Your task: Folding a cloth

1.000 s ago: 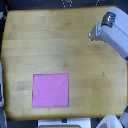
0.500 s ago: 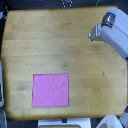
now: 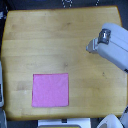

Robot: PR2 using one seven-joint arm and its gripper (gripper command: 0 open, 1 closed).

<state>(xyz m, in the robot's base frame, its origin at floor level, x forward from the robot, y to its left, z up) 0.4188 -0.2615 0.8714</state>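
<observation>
The pink-magenta cloth (image 3: 50, 90) lies flat and unfolded on the wooden tabletop (image 3: 55, 45), near the front edge toward the exterior view's left. It is roughly square. The robot's grey-white arm reaches in from the exterior view's right, and its gripper end (image 3: 93, 46) hovers over the table's right part, well apart from the cloth. The view is too blurred to show whether the fingers are open or shut. Nothing shows in the gripper.
The table's edges run close to the frame on all sides. A white object (image 3: 1, 87) stands off the table's left edge. Pale shapes (image 3: 107, 121) sit below the front edge at the exterior view's right.
</observation>
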